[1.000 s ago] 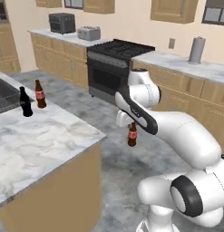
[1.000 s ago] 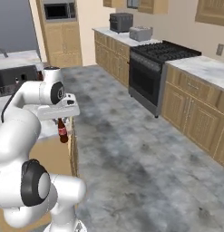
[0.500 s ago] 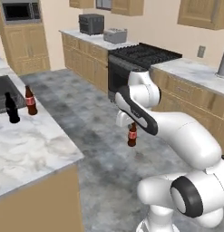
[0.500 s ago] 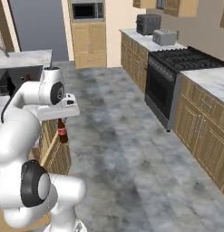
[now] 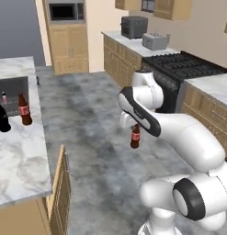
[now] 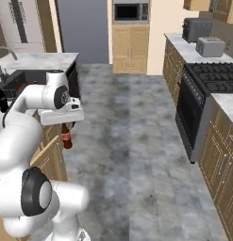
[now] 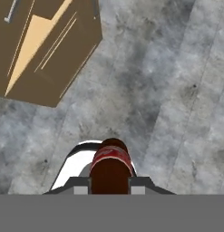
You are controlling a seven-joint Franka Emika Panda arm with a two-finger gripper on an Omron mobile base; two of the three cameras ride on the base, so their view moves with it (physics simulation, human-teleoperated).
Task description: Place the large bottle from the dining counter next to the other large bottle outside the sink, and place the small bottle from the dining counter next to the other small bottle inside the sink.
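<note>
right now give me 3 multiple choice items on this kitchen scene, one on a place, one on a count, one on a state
1. Where is the tall brown bottle with the red label?
A. in the oven
B. on the marble-patterned countertop, beside the tall glossy black bottle
C. on the floor

2. How many bottles stand upright on that countertop outside the dark grey sink basin?
A. two
B. four
C. none

3. What state is the tiny brown red-labelled bottle in?
A. lying on the stove
B. standing in the sink
C. held in the gripper fingers above the grey floor

Answers:
1 B, the left base view shows it next to the black bottle near the sink.
2 A, only the brown and black tall bottles stand there.
3 C, it hangs upright from the shut fingers over the floor.
</note>
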